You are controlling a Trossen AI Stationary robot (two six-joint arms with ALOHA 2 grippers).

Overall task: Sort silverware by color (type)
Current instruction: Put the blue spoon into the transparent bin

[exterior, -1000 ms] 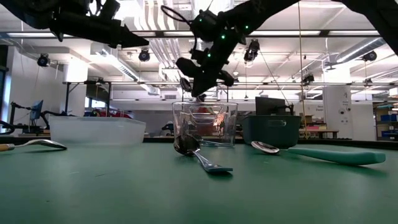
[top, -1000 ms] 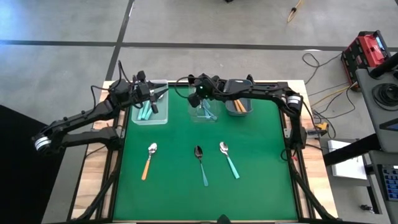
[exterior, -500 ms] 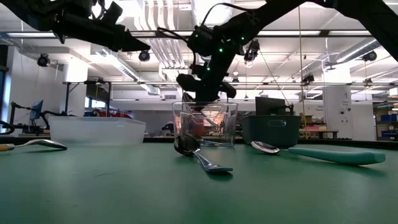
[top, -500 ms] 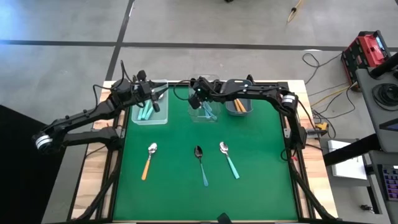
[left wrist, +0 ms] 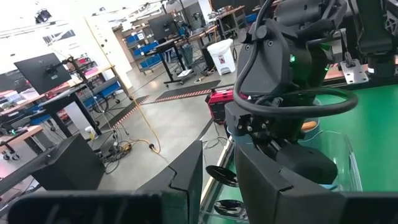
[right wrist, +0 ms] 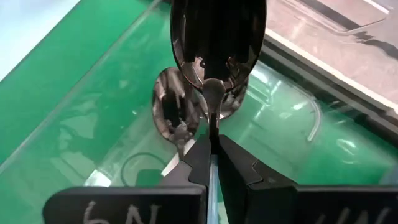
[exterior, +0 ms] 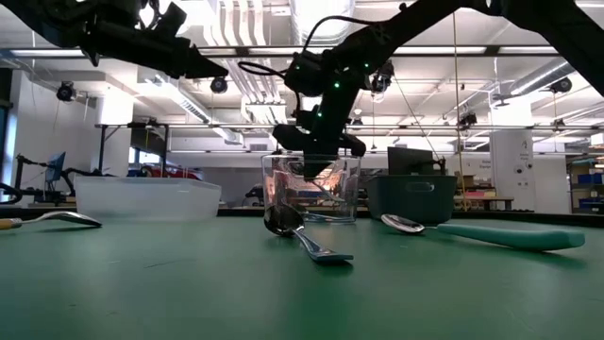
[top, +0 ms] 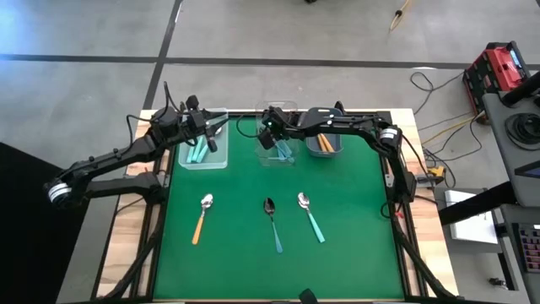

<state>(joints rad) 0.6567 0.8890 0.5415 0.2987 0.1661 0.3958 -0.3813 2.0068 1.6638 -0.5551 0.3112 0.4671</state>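
Note:
My right gripper (top: 270, 139) is at the rim of the middle clear bin (top: 277, 156), shut on a dark-bowled spoon (right wrist: 217, 37) that points bowl-first into it. Another spoon's bowl (right wrist: 177, 109) lies in that bin below it. My left gripper (top: 211, 133) hovers level over the left clear bin (top: 202, 156), which holds mint-teal spoons; a narrow gap shows between its fingers (left wrist: 186, 177). Three spoons lie flat on the green mat: orange-handled (top: 201, 218), dark-bowled blue-teal (top: 272, 224) and mint-teal (top: 311, 216). My right gripper pinches the spoon's thin handle just behind the neck (right wrist: 213, 118) between its two fingers (right wrist: 199, 155). The fingers slant down from the table's right and lie along the spoon. The bowl sticks out ahead of them, over the bin's inside.
A grey bin (top: 324, 143) with orange-handled spoons stands right of the middle bin. All three bins line the mat's far edge. The open green mat (top: 354, 253) lies around the three loose spoons.
My right gripper has come down toward the middle bin and tipped further downward, staying shut on the spoon. The spoon's bowl has sunk from above the bin's rim into the bin.

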